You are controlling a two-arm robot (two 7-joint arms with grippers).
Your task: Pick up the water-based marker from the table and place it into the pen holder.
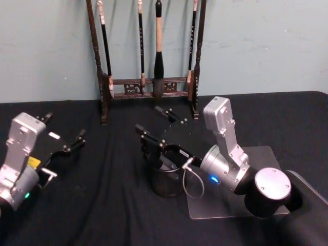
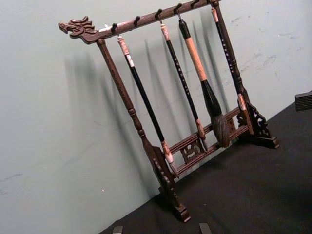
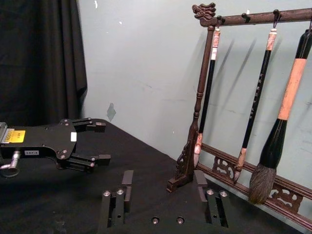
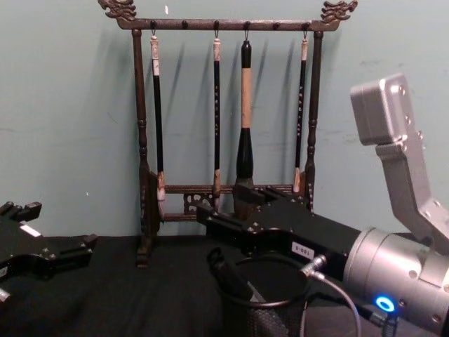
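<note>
The pen holder [image 1: 165, 180], a round black mesh cup, stands on the black table at centre. A dark marker [image 4: 226, 274] leans inside the pen holder [image 4: 265, 316], its top just above the rim. My right gripper [image 1: 154, 122] hovers directly over the cup, open, with nothing between its fingers. In the chest view the right gripper [image 4: 226, 205] sits just above the rim. Its own fingers [image 3: 126, 178] stand apart in the right wrist view. My left gripper [image 1: 64, 134] rests open and empty over the table's left side, and the chest view has the left gripper [image 4: 49, 235] at its left edge.
A tall dark wooden rack [image 1: 148, 87] hung with several calligraphy brushes stands at the back against the pale wall, just behind the right gripper. A flat grey plate [image 1: 230, 205] lies under the right arm. Black cloth covers the table [image 1: 102, 215].
</note>
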